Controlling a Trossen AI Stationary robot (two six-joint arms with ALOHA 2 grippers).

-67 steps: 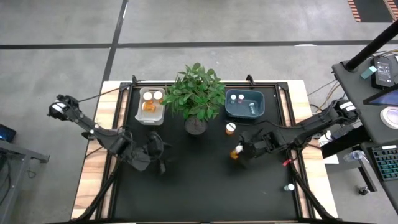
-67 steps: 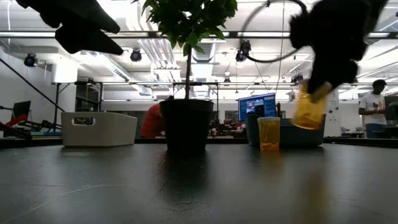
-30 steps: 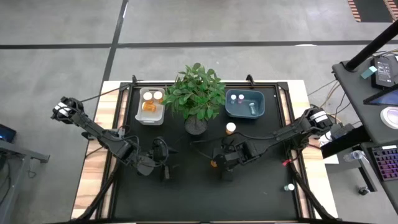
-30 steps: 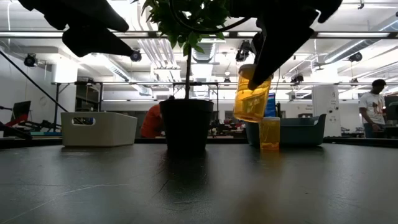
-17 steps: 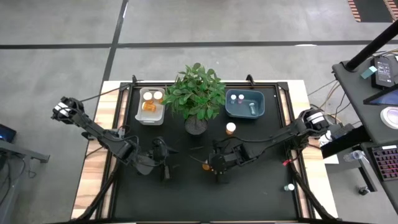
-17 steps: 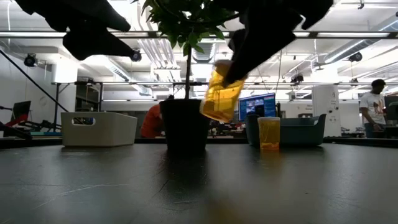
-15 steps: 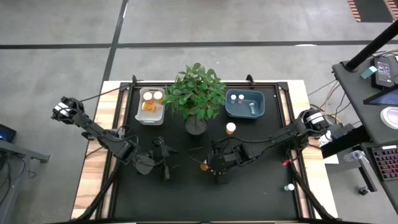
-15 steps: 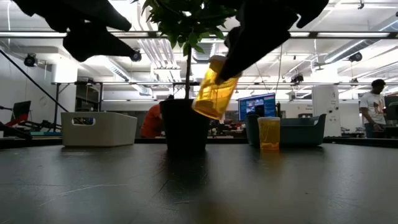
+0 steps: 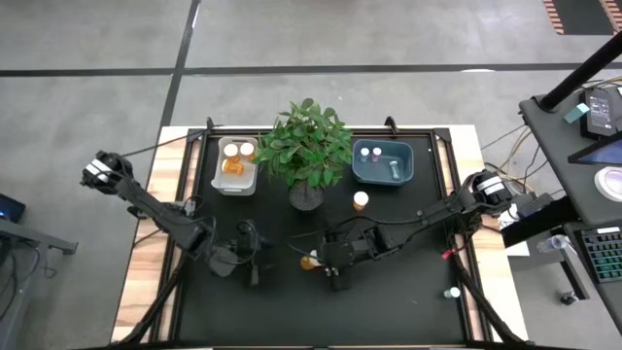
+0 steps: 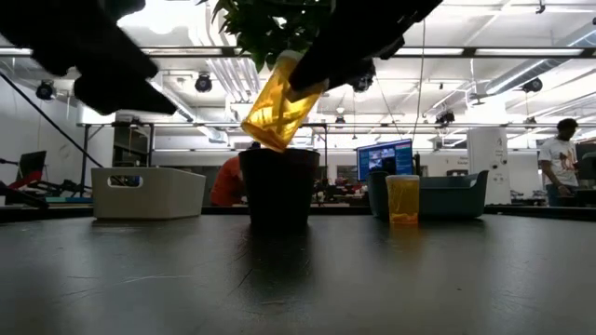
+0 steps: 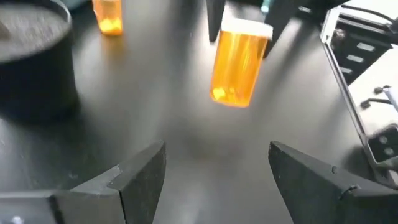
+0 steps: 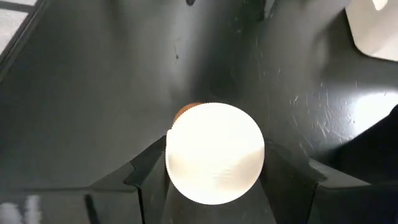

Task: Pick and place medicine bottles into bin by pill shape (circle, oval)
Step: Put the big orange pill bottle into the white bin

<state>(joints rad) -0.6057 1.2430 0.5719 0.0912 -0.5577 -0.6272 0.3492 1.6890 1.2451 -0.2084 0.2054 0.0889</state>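
High view is showing you a handover: the right gripper [image 9: 313, 261] is holding an orange-amber plastic bottle with a white cap [image 9: 308, 262] above mid-table, facing the left gripper [image 9: 255, 255], which is waiting wide open. Next, I judge, you are needing to bring the bottle between its fingers [image 11: 140, 171]. No label is readable.
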